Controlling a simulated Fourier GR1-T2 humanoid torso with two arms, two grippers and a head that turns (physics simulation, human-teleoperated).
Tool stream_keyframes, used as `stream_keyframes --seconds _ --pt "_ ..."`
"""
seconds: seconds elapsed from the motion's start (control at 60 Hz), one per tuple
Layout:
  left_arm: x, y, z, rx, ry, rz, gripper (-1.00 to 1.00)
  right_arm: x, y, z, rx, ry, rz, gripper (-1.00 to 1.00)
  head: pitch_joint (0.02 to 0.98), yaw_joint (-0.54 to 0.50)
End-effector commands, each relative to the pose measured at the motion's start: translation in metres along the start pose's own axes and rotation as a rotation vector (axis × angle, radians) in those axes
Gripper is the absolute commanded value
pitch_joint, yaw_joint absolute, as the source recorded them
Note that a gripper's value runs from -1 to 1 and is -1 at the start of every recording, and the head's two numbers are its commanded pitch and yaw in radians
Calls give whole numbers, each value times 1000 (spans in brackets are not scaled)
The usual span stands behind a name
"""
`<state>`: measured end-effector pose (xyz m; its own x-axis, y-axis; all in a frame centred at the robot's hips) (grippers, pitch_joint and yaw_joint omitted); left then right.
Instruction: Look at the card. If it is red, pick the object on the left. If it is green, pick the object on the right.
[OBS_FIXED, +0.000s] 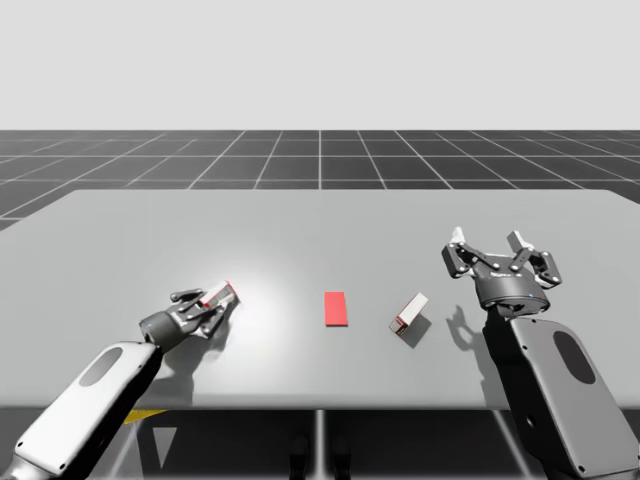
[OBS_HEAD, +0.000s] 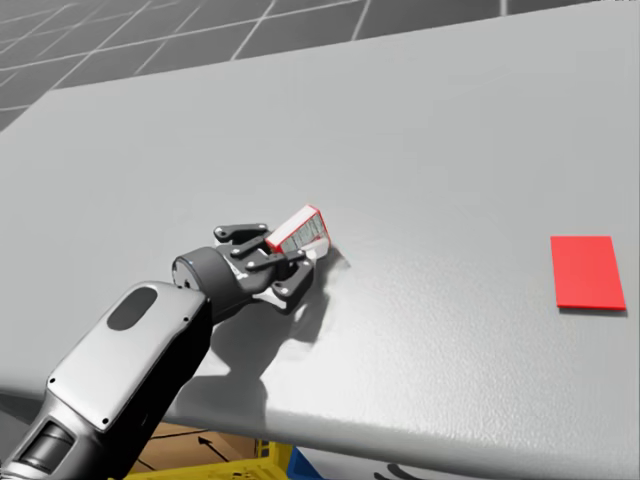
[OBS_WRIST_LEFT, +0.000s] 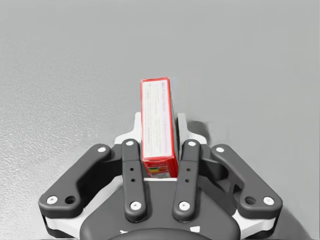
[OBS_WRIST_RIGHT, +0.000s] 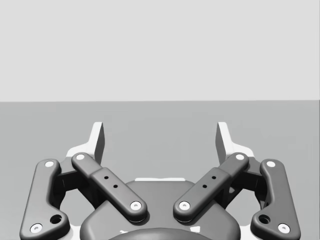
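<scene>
The card (OBS_FIXED: 336, 308) (OBS_HEAD: 587, 271) is red and lies flat at the table's middle. Left of it, my left gripper (OBS_FIXED: 215, 305) (OBS_HEAD: 296, 255) (OBS_WRIST_LEFT: 158, 122) is shut on a small red-edged white box (OBS_FIXED: 219, 296) (OBS_HEAD: 299, 232) (OBS_WRIST_LEFT: 157, 120), which sticks out ahead of the fingers, held just above the table. A second small white box with a red end (OBS_FIXED: 409, 313) lies on the table right of the card. My right gripper (OBS_FIXED: 491, 246) (OBS_WRIST_RIGHT: 160, 137) is raised at the right, open, with nothing between its fingers.
The grey table (OBS_FIXED: 320, 230) stretches well beyond the objects on all sides. Its front edge (OBS_HEAD: 420, 450) runs close below my left arm, with a yellow crate (OBS_HEAD: 215, 470) under it.
</scene>
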<state>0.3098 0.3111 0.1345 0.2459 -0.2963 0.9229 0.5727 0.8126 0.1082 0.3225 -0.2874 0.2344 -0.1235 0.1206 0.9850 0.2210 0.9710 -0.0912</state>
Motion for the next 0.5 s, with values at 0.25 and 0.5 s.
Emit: stream_keyframes --seconds 0.25,0.5 --pt "-10 -5 2 -40 34 -29 1000 1 0 1 -2 -2 1 -1000 753 374" --pt "-12 -7 1 -54 40 -37 1000 1 -1 1 -6 -1 -1 -1000 524 400"
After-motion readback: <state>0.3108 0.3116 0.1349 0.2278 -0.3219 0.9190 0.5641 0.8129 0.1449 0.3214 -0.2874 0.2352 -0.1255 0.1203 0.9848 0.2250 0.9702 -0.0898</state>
